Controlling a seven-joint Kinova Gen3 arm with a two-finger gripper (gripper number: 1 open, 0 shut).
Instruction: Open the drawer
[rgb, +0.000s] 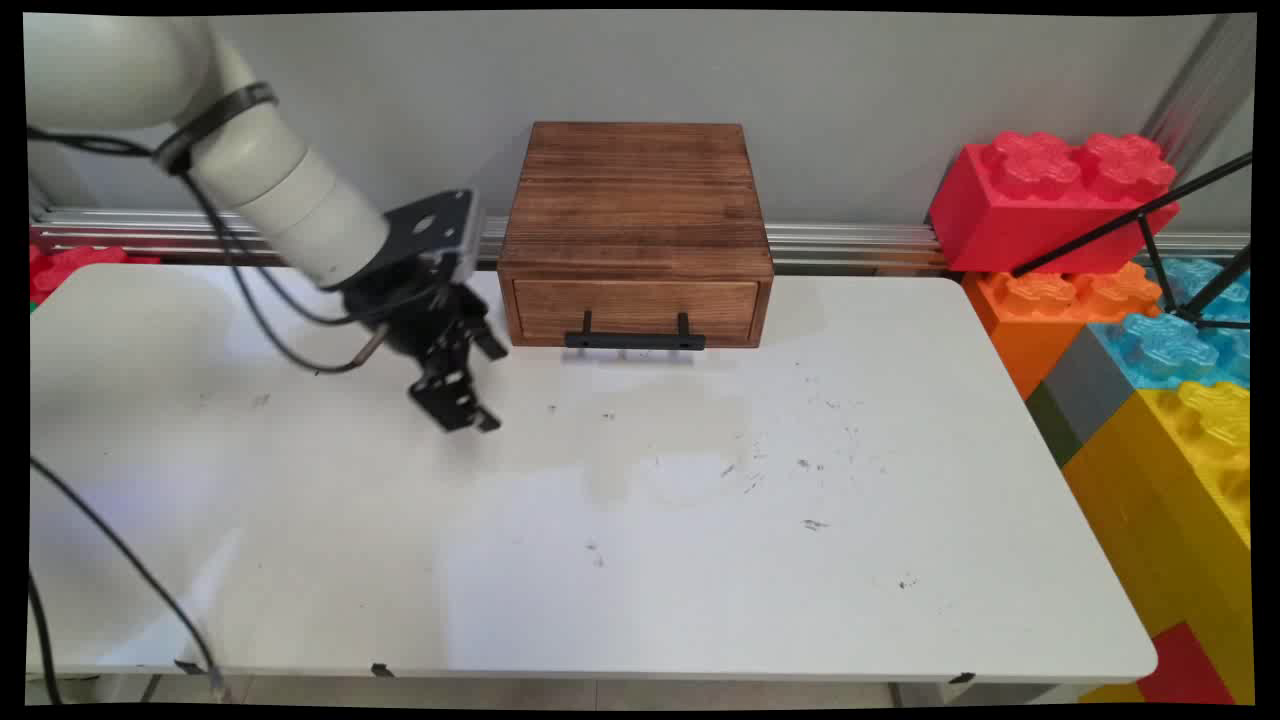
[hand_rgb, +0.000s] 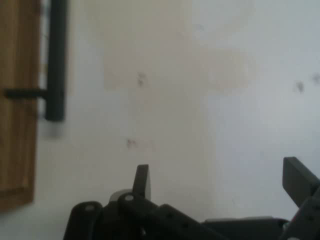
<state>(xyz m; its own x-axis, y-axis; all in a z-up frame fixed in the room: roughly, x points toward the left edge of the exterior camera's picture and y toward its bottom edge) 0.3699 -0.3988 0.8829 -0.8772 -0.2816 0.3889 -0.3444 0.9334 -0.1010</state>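
My black gripper (rgb: 487, 385) hangs just above the white table (rgb: 640, 520), left of a brown wooden drawer box (rgb: 636, 220). It is open and holds nothing. The box stands at the table's back edge, its drawer shut, with a black bar handle (rgb: 634, 340) on the front. In the hand view the gripper (hand_rgb: 220, 182) shows bare table between its two fingers, and the drawer front (hand_rgb: 17, 100) with its handle (hand_rgb: 56, 60) lies along the left edge.
Large toy bricks are stacked off the table's right side: red (rgb: 1050, 195), orange (rgb: 1050, 300), blue (rgb: 1180, 335) and yellow (rgb: 1190, 470). A black tripod leg (rgb: 1130, 225) crosses them. Black cables (rgb: 110, 545) hang at the left. An aluminium rail (rgb: 850, 240) runs along the wall.
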